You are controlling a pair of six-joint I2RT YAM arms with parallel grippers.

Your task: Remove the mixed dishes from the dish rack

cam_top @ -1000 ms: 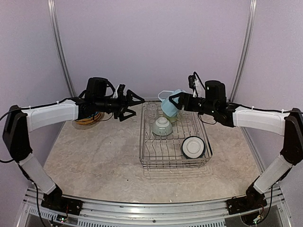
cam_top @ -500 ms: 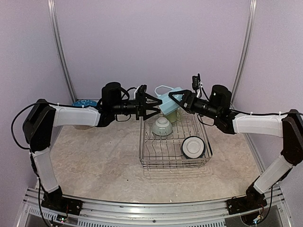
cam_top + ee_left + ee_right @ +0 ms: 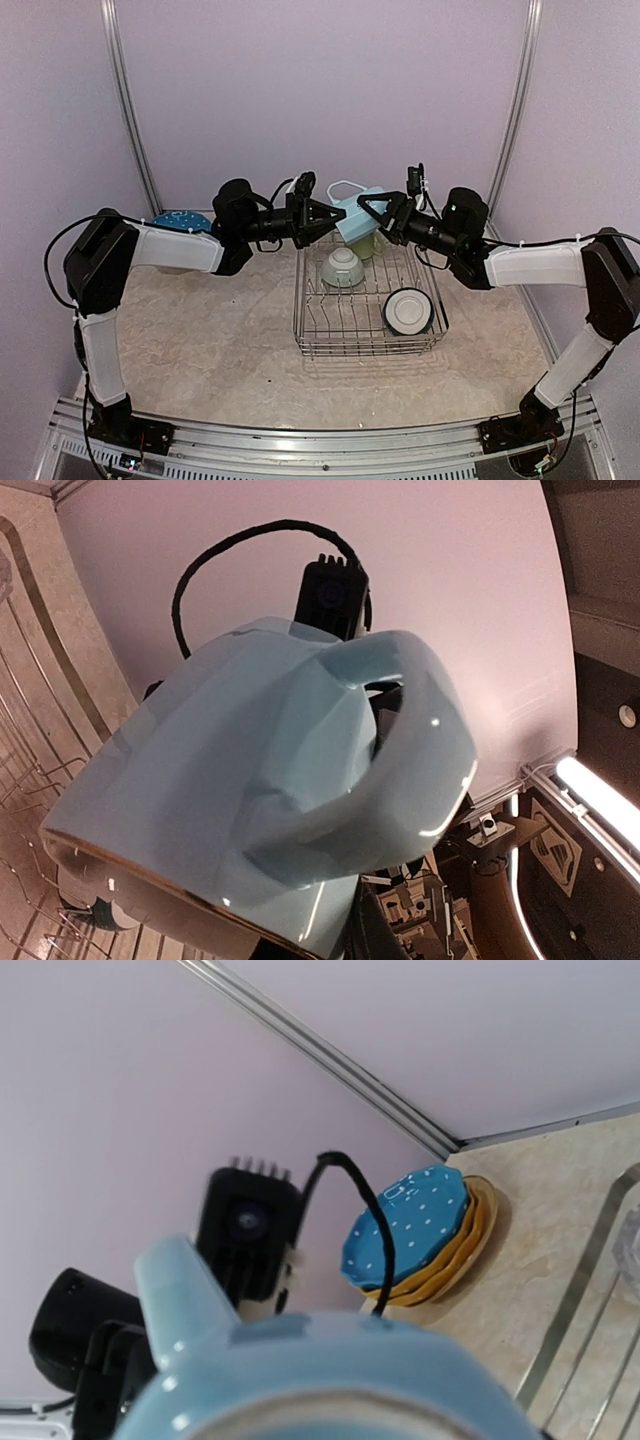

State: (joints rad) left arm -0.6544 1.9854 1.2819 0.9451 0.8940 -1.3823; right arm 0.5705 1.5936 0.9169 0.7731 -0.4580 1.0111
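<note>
I see the mug (image 3: pixel 352 220) up in the air above the far edge of the rack (image 3: pixel 320 340), clamped in the right jaws, which are spread wide around its body. The left jaws meet its left side, nearly together; I cannot tell whether they grip. Two bowls (image 3: pixel 342 267) sit in the rack, and plates (image 3: pixel 420 1230) are stacked far left on the worktop (image 3: pixel 200 320).

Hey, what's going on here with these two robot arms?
They are emptying a dish rack. The right tool holds a blue mug in the air above the rack's back edge. The left tool is right at the mug, as if for a handover; whether it grips is unclear. A pale green cup and a white bowl sit in the rack. A stack of plates lies outside, to the left.
</note>
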